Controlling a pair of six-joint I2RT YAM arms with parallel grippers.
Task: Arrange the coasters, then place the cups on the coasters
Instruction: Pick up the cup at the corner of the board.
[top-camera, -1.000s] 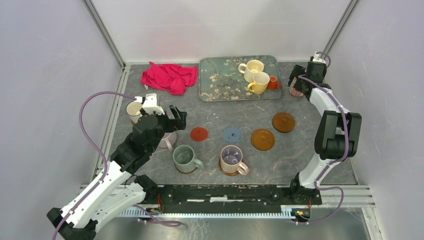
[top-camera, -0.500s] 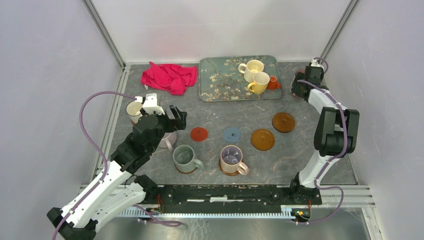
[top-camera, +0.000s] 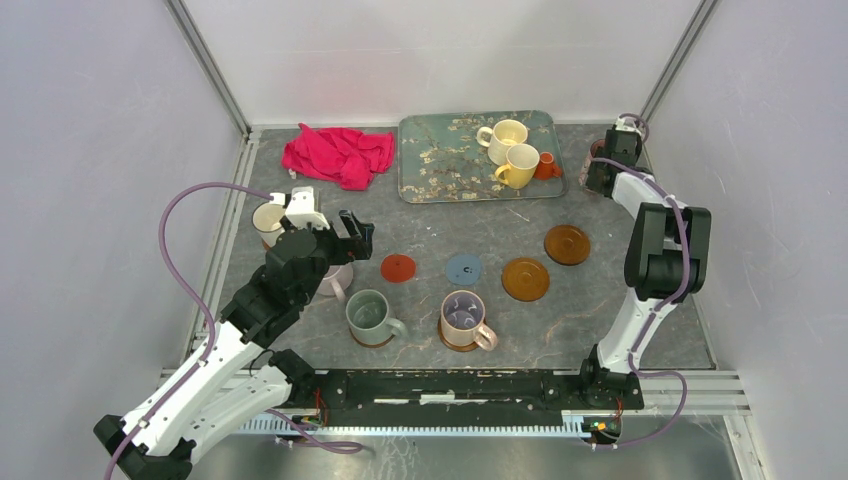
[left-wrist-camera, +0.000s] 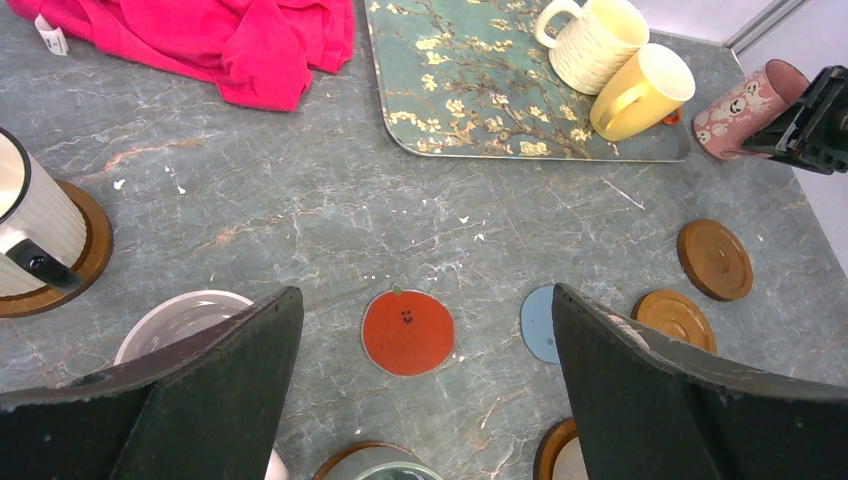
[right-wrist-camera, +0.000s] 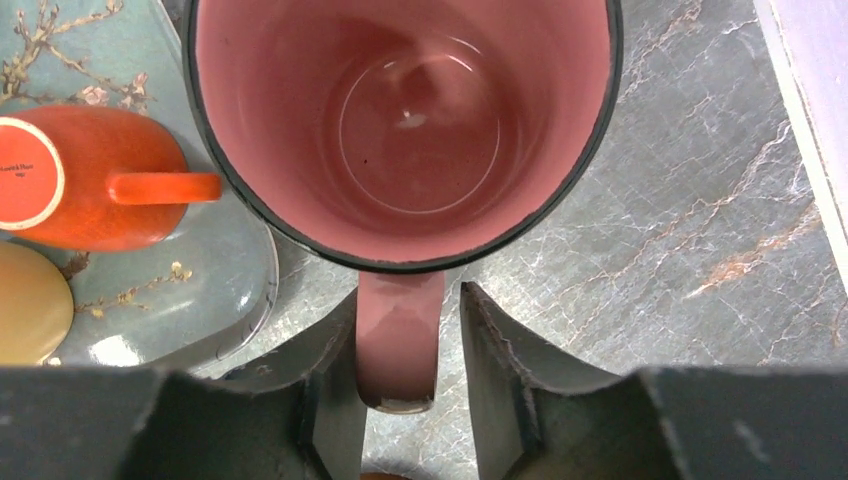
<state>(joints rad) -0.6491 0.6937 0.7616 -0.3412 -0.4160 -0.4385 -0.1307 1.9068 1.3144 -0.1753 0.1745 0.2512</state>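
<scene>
Pink inside and dark at the rim, the floral mug (right-wrist-camera: 400, 130) fills my right wrist view, with its mouth turned to the camera and its handle (right-wrist-camera: 400, 340) pointing down between the two fingers (right-wrist-camera: 330, 400) of my right gripper (right-wrist-camera: 408, 300). The handle lies in the gap between the jaws. The finger on the left of this view is against it, or almost, while a thin strip of grey table shows between the handle and the other finger. So the jaws stand half closed around the handle but are not clamped on it. This mug is on the bare table at the far right, just beside the corner of the teal tray (right-wrist-camera: 240, 290). On that tray the small orange cup (right-wrist-camera: 80, 180) sits near the mug, and its handle nearly reaches the mug's rim. My left gripper (left-wrist-camera: 425, 300) hangs above the left part of the table with its jaws spread wide and nothing between them. Under this gap I see the red coaster (left-wrist-camera: 407, 331) and next to it the blue coaster (left-wrist-camera: 540, 322). An amber coaster (left-wrist-camera: 677, 318) and a dark brown coaster (left-wrist-camera: 715, 259) lie further to the right, all four bare. The mauve mug (left-wrist-camera: 180, 320) is partly hidden under one of my left fingers. From the top camera, the grey-green mug (top-camera: 370, 315) and one more mug (top-camera: 463, 318) each stand on a brown coaster near my bases.
</scene>
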